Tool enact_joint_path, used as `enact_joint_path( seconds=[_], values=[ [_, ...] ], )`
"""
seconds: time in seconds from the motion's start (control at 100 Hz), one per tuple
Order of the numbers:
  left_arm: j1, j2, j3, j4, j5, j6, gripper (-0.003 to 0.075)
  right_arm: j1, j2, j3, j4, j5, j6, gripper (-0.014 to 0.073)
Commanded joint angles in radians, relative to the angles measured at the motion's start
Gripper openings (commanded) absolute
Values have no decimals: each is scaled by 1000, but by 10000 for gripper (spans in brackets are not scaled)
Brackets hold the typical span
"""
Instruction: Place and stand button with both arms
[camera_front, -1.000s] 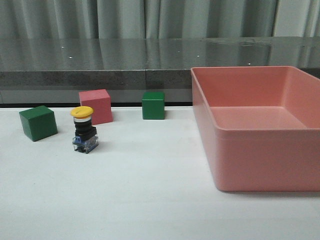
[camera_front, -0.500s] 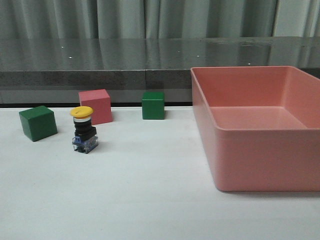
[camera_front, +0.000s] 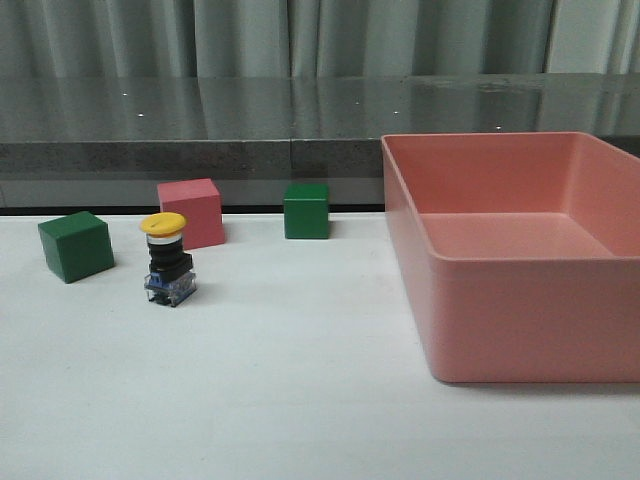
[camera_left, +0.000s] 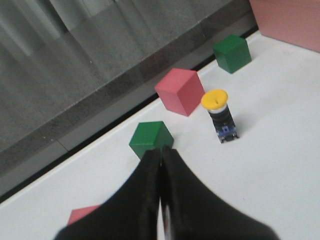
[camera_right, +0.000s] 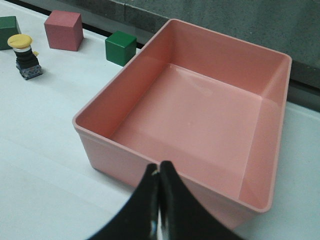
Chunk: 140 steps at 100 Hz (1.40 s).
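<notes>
Button, one only, stands upright on the white counter on its blue-clear base, yellow cap on top, free of both claws. The left claw has its two black fingers pressed flat together with nothing between them; it hangs over the counter near one green cube, with the button at about two o'clock from its tips in the left wrist view. The right claw is likewise pinched tight and empty, poised just above the near rim of the pink bin, well apart from the button. Counting outward: two green cubes, one at nine o'clock from the button in the front view and one further off at about two o'clock; one pink cube just behind the button at about one o'clock; and a corner of another pink block showing beside the left claw in its wrist view only. One pink bin, open-topped with nothing inside it, sits at three o'clock on the counter's right side. The counter is plain white and matte. Behind it runs a dark grey speckled ledge with a glossy top, and behind that hang pale grey-green curtains.
</notes>
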Motion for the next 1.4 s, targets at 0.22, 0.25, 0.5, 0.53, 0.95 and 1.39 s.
enact_joint_path(
  seconds=[0.22, 0.25, 0.5, 0.53, 0.95, 1.39],
  values=[
    [12, -24, -27, 30, -269, -58, -20, -6, 6, -26, 9, -62, -1, -62],
    [23, -40, -25, 45, -258, -110, -20, -6, 6, -26, 9, -62, -1, -62],
    [212, -254, 51, 142, -144, -402, -20, -6, 6, -26, 9, -62, -1, -62],
    [226, -284, 65, 142, -135, -418, -20, -6, 6, -26, 9, -62, -1, -62],
    [242, -507, 288, 311, -108, -737, -20, -6, 7, -26, 9, -55, -1, -62],
    [242, -507, 292, 178, -62, -747, -20, -6, 7, -26, 9, -55, -1, -62]
  ],
)
